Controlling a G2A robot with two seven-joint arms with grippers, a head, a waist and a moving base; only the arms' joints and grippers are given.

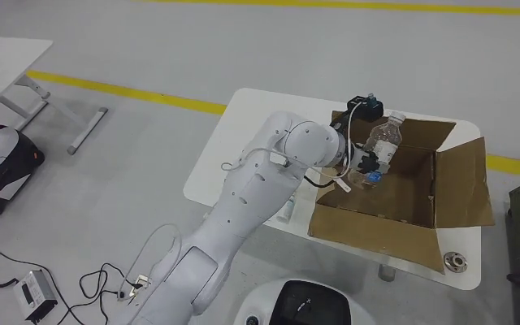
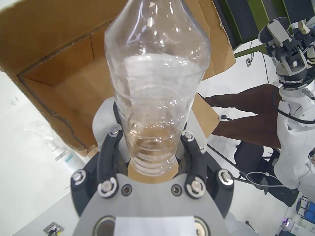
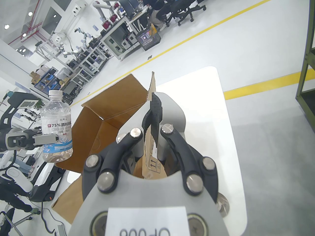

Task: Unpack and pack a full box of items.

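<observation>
A clear plastic bottle (image 1: pixel 383 140) with a white cap and a little liquid hangs upright over the open cardboard box (image 1: pixel 406 183). My left gripper (image 1: pixel 370 158) is shut on its lower body. In the left wrist view the bottle (image 2: pixel 157 74) stands between the black fingers (image 2: pixel 110 148) of the left gripper (image 2: pixel 151 146), above the box (image 2: pixel 61 50). The right wrist view has the bottle (image 3: pixel 56 128) and left gripper (image 3: pixel 46 138) beyond the box (image 3: pixel 110 104). My right gripper (image 3: pixel 157 114) is shut and holds nothing, off the box's other side; it is also in the left wrist view (image 2: pixel 288 40).
A small white spray bottle (image 2: pixel 65 157) lies on the white table (image 1: pixel 244 138) beside the box's outer wall. A round metal piece (image 1: pixel 456 261) sits near the table's front corner. The box flaps (image 1: pixel 463 183) stand open. A green shelf frame (image 3: pixel 305 74) stands beside the table.
</observation>
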